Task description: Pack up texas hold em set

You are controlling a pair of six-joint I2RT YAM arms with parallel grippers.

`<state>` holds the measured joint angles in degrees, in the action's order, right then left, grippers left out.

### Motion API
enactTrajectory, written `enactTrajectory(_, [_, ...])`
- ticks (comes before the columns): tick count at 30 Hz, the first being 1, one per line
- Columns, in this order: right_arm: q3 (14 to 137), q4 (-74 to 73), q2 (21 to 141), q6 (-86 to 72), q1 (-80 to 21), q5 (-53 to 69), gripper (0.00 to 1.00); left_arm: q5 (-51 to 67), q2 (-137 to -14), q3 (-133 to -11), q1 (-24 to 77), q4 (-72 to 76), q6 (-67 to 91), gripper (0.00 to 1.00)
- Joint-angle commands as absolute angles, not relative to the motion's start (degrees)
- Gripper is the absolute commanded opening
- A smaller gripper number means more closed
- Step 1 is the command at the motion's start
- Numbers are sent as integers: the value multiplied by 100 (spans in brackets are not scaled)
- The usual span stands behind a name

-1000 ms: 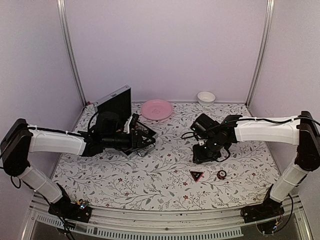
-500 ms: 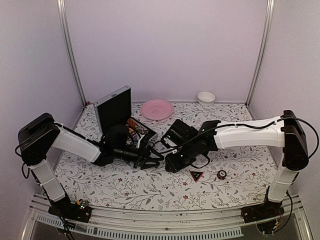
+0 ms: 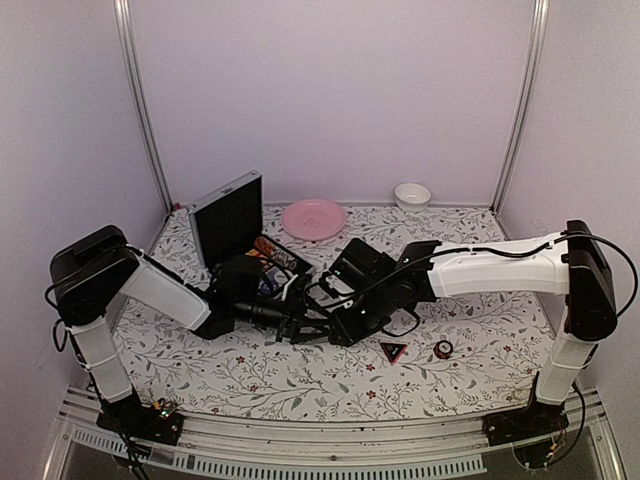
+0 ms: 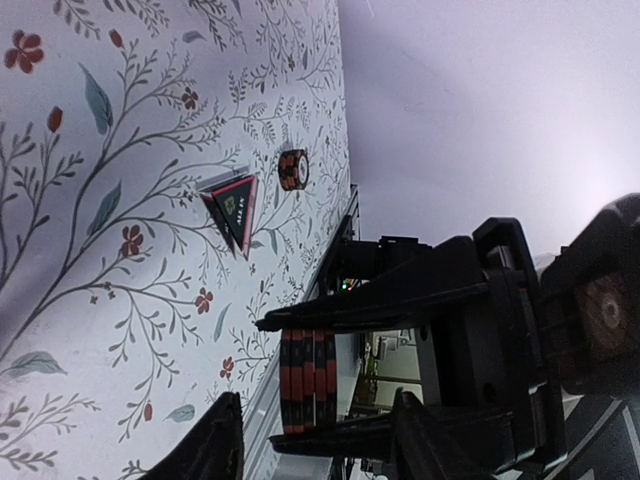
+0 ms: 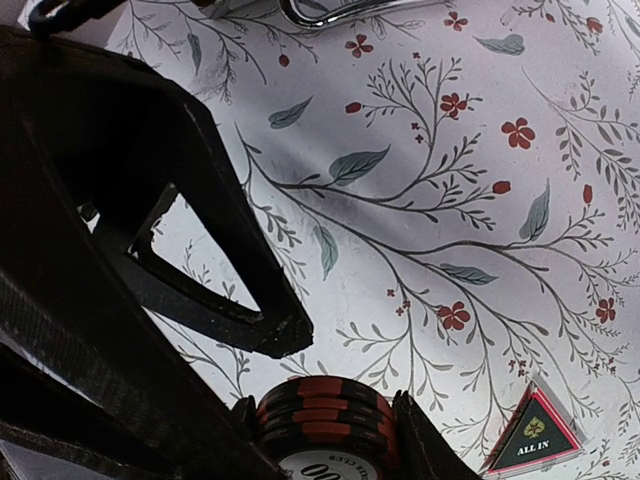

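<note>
Both fingers of the right gripper [image 5: 325, 410] are clamped on a short stack of red-and-black chips [image 5: 322, 418], at the bottom centre of the right wrist view. The left gripper [image 4: 318, 440] comes at it from the side. Its fingers stand apart on either side of the same stack, and the left wrist view shows a gap on each side, so they do not grip it. In the top view the two grippers meet just left of the frame's centre, low over the floral tablecloth [image 3: 480, 310].

To the lower right of them the black-and-red triangle [image 3: 392, 350] lies flat on the cloth. A small lone chip pile [image 3: 443, 348] sits just to its right, apart from it.

To the upper left of the grippers the silver case [image 3: 232, 215] stands open, its lid raised nearly upright with the black lining facing right. Its tray, behind the left wrist, holds coloured items too small to tell apart. The case's metal handle [image 5: 330, 12] shows at the top edge of the right wrist view.

Farther back, the pink plate [image 3: 313, 218] lies at upper centre, with the small white bowl [image 3: 412, 194] to its right by the rear wall.
</note>
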<state>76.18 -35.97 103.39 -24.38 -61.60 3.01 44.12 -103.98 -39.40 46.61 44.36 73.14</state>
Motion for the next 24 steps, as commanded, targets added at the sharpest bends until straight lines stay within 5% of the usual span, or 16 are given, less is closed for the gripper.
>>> enactTrajectory(1, [7775,-3416,10390,-2358,-6170,351,25,4694,-10539,-3992,4815,4781,7377,50])
enactTrajectory(24, [7752,-3375,10247,-2382,-6168,371,25,4696,-10701,-3916,4863,4900,7482,40])
